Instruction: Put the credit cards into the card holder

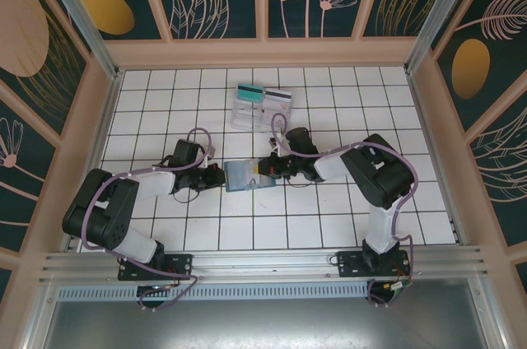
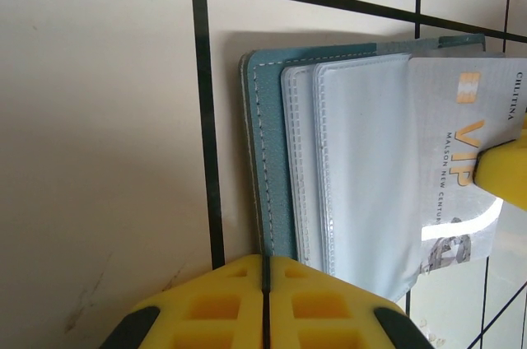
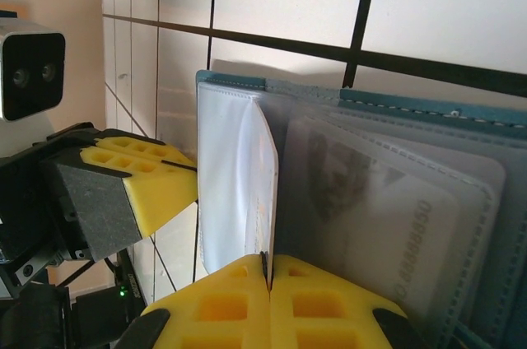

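Clamping the card holder (image 2: pixel 272 160) steady, left fingers (image 2: pixel 206 308) let right fingers (image 3: pixel 222 308), pinching a whitish card (image 2: pixel 461 118), slot it.

A clear plastic tray (image 1: pixel 245 117) sits on the white gridded table (image 1: pixel 354 217).

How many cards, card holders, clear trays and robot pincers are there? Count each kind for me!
cards: 4 (teal-green card, striped white card, VIP card, numbered card in the holder)
card holder: 1
clear tray: 1
pincers: 2 (left pincer, right pincer)
Total: 8
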`<state>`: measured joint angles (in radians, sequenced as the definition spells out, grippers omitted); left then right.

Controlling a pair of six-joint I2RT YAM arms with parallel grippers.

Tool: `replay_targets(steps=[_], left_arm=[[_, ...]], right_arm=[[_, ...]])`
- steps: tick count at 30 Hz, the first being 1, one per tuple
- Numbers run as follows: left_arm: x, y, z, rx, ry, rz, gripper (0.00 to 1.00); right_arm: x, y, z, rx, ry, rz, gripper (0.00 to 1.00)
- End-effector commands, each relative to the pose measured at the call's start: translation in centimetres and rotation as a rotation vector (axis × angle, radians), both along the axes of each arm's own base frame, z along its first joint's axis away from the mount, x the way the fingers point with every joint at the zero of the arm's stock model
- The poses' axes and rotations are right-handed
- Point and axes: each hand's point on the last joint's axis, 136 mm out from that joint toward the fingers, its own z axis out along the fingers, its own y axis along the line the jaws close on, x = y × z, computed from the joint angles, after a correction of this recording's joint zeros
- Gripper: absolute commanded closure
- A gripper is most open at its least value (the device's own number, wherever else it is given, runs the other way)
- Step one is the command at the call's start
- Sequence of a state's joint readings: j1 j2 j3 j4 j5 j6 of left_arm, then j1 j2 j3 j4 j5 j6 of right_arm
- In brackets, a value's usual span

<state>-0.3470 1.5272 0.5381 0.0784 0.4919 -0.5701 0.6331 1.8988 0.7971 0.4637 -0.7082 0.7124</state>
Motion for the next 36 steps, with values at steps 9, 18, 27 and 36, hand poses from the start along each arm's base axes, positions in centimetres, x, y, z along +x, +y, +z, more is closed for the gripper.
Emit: replay_targets(steps=[9, 18, 27, 36], left_arm=[[-0.1, -1.2, 0.3, -0.032, -0.011, -0.019, 0.91], [-0.1, -1.3, 0.4, -0.031, -0.017, -0.023, 0.92], [0.0, -1.2, 0.8, -0.029, -0.026, -0.02, 0.92], [0.7, -0.5, 2.9, 0.011, -0.076, 0.008, 0.81]], right_arm=[[-1.3, 1.4, -1.3, -0.091, 0.043, 0.075, 1.0], [-1.5, 3.2, -3.2, -0.245, 0.013, 0.145, 1.0], [-1.2, 3.7, -2.9, -0.321, -0.049, 0.164, 0.77], [0.5, 0.8, 1.4, -0.37, -0.152, 0.093, 0.59]])
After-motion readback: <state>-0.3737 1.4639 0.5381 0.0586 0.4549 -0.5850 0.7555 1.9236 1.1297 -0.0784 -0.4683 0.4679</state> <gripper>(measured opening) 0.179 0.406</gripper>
